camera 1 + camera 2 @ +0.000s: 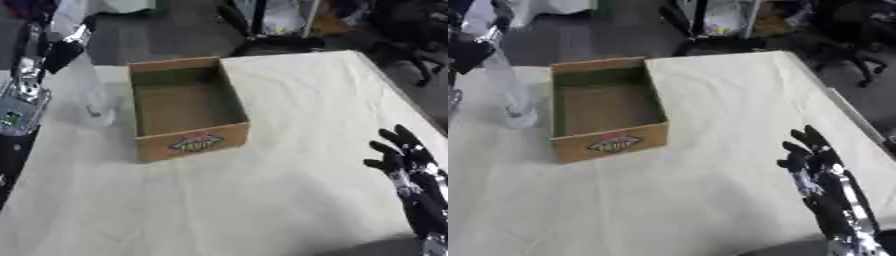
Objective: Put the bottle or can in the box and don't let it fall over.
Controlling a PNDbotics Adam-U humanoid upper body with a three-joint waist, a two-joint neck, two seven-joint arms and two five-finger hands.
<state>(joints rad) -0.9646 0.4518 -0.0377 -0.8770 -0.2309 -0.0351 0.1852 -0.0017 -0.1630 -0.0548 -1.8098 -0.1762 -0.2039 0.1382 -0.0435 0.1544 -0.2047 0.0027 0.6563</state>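
Right hand (407,155) idle, fingers spread; left hand (63,50) blurred, clasping clear bottle (92,95) beside box (186,107).

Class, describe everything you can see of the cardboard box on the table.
The cardboard box is brown, rectangular and open-topped, with low walls and a bare floor; nothing lies inside. A red and dark label marks its near wall. It sits flat on the pale table, slightly askew. A clear bottle stands just to its left; whether they touch is unclear.
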